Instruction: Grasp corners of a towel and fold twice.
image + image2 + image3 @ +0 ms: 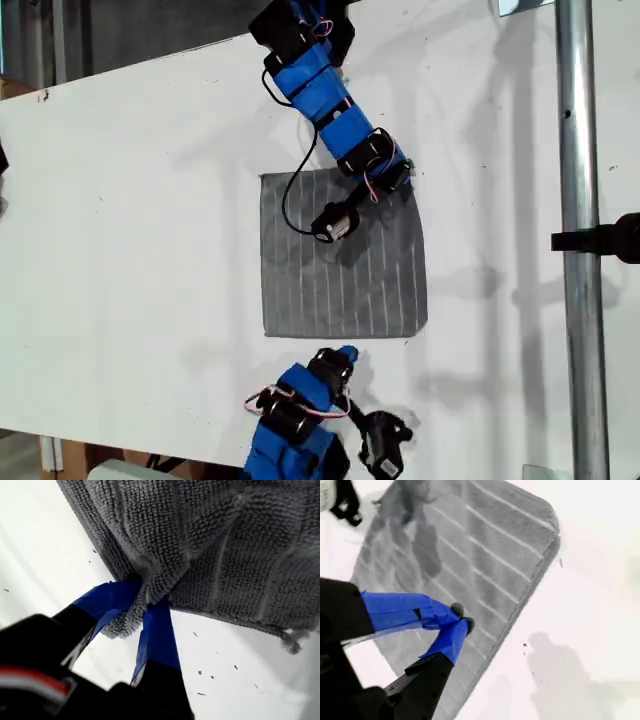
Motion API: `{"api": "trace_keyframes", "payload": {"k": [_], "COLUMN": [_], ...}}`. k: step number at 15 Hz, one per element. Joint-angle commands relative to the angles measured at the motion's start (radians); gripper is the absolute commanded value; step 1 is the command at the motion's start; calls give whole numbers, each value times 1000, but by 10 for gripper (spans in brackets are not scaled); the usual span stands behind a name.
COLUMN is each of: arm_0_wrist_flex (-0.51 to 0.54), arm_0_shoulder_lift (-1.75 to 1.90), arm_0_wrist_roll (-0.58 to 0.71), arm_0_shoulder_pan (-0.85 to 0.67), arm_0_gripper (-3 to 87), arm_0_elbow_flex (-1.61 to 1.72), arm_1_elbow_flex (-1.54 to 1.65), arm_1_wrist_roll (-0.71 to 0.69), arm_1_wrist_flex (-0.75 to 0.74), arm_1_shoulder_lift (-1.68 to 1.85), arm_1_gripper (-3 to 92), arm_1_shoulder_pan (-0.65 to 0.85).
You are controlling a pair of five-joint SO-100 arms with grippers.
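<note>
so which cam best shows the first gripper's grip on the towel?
First wrist view: my first gripper is shut on a bunched towel edge. The exterior view hides that pinch under the arm. The second wrist view shows the towel flat, and only my second gripper, shut above it.

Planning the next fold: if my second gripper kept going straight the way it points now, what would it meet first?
Probably the grey striped towel: my second gripper, fingers together, hangs over its near edge, pointing at the cloth. Height above it is unclear.

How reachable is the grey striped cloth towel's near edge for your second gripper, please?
Probably yes: my second gripper hangs shut close by the towel, with only bare white table nearby and nothing between them.
</note>
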Motion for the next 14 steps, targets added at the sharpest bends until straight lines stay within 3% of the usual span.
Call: {"api": "trace_keyframes", "payload": {"k": [1, 2, 5, 6, 7, 14], "arm_0_wrist_flex": [133, 97, 87, 77, 84, 57], "arm_0_shoulder_lift": [-445, -488, -500, -499, -497, -739], "arm_0_wrist_roll": [69, 87, 115, 126, 124, 101], "arm_0_shoulder_pan": [74, 91, 110, 115, 115, 110], "arm_0_gripper": [-17, -10, 206, 320, 366, 368], "arm_0_elbow_flex": [-594, -604, -607, -609, -604, -575], "arm_1_elbow_flex": [-23, -25, -32, -37, -38, -55], "arm_1_wrist_roll": [-9, -9, 0, 0, 0, 0], "arm_1_wrist_flex": [0, 0, -8, -8, -8, -5], "arm_1_shoulder_lift": [28, 28, 25, 23, 23, 18], "arm_1_gripper": [-1, -1, -1, -1, -1, -1], "arm_1_shoulder_pan": [18, 17, 11, 11, 11, -2]}}
